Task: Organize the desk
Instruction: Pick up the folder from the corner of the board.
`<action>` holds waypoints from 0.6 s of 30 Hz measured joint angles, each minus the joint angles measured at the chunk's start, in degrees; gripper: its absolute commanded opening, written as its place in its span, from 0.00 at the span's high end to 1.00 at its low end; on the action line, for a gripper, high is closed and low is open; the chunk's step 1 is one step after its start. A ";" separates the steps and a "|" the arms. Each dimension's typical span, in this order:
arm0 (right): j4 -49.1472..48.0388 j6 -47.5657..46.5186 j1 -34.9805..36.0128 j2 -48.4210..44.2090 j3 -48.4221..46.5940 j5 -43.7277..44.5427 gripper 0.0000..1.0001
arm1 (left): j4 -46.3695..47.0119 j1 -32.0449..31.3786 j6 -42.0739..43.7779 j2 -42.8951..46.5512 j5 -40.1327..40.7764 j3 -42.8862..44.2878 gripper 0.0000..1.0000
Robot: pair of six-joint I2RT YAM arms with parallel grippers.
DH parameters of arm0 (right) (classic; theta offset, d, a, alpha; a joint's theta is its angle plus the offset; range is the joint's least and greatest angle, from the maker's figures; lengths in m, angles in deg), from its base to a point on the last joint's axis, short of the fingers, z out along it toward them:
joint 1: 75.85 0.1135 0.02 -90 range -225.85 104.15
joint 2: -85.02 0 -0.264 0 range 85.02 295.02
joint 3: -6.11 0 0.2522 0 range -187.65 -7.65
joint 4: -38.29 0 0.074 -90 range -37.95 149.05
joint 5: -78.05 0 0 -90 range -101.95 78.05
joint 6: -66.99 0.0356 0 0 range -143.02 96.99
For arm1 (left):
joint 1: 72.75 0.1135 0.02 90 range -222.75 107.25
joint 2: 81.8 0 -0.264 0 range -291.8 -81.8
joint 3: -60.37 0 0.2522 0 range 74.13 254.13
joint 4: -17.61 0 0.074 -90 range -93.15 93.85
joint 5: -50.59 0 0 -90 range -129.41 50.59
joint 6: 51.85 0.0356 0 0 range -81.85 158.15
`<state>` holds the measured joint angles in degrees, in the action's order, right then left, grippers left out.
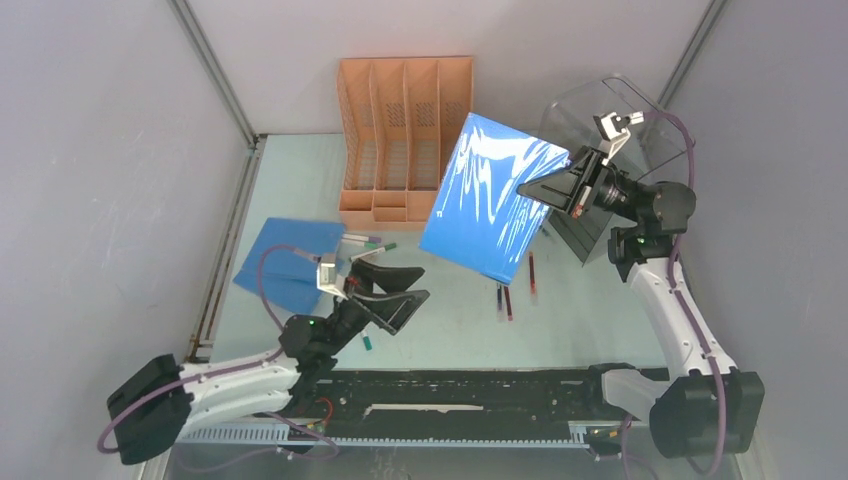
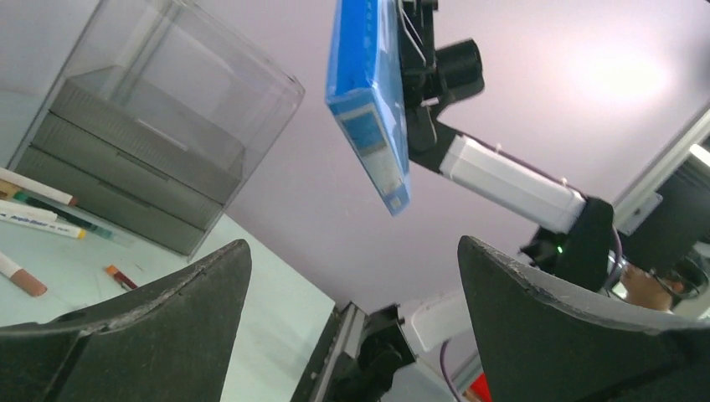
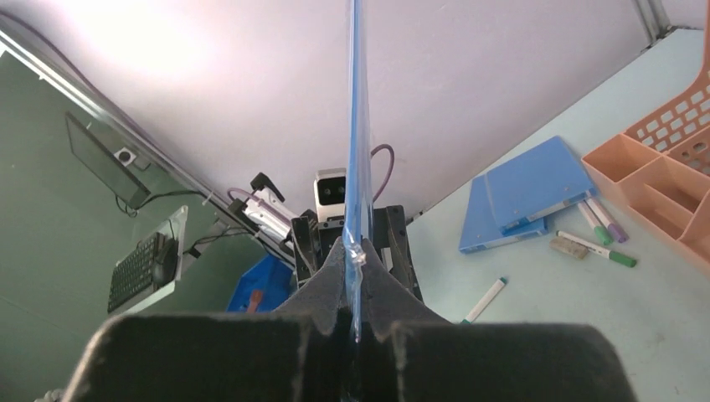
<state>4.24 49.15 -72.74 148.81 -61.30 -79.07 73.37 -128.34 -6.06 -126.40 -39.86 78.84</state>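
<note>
Desk [image 1: 450, 325], pale mint-green top, runs from the black rail [image 1: 480, 385] at the front to the grey back wall; organizing judged early-stage. Nearest: left gripper [image 1: 395, 282], jaws spread wide with nothing between them, hovering above the left-front area. Beside it: loose markers [image 1: 365, 241], several, green- and purple-capped, lying on the surface, unsorted. Left of these: flat blue folders [image 1: 280, 262], seemingly two overlapped, not yet filed. Centre: pens [image 1: 505, 300], dark and red, scattered, unsorted. Above centre-right: right gripper [image 1: 560, 187], pinched tight on one edge of the raised blue folder [image 1: 488, 195], which hangs tilted in the air, clear of the surface. Far centre: orange file rack [image 1: 405, 140], four slots, all appearing vacant; low front tray likewise. Far right: clear drawer bin [image 1: 575, 100], drawers closed, contents not discernible. Remaining, by estimate: file every folder, gather markers and pens.
</note>
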 measured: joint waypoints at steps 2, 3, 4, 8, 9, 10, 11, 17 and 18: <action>-0.39 0.44 -0.02 -0.02 0.57 1.20 1.00 | 3.52 -0.59 -0.52 -4.42 1.68 1.73 0.01; -0.48 0.44 -0.02 -0.09 0.87 1.55 1.00 | 4.63 -0.74 -0.87 -6.75 2.51 2.97 0.01; -0.48 0.44 0.04 -0.17 1.36 2.05 1.00 | 5.40 -0.90 -1.16 -8.48 3.23 4.04 0.00; 0.61 -0.50 1.31 -0.90 3.28 3.06 1.00 | 7.74 -1.55 -2.89 -14.80 5.44 9.64 0.06; 1.64 -1.36 1.95 -1.25 3.54 3.30 1.00 | 8.13 -1.70 -3.32 -15.98 5.77 10.97 0.09; 2.36 -2.01 2.34 -1.60 3.76 3.45 1.00 | 8.41 -1.77 -3.67 -16.81 5.90 12.00 0.15; 3.04 -2.58 2.62 -1.97 3.91 3.52 1.00 | 8.63 -1.81 -4.02 -17.46 5.97 12.90 0.21; 4.00 -4.98 2.99 -3.91 4.81 3.45 1.00 | 9.81 -1.99 -6.84 -19.76 6.23 15.67 0.44; 4.00 -5.16 2.99 -4.04 4.87 3.45 1.00 | 9.84 -2.01 -7.26 -19.98 6.25 15.67 0.48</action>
<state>8.24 43.99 -69.75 144.76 -56.43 -75.61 83.21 -130.35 -13.32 -146.37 -33.61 94.52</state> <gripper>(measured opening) 0.010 0.619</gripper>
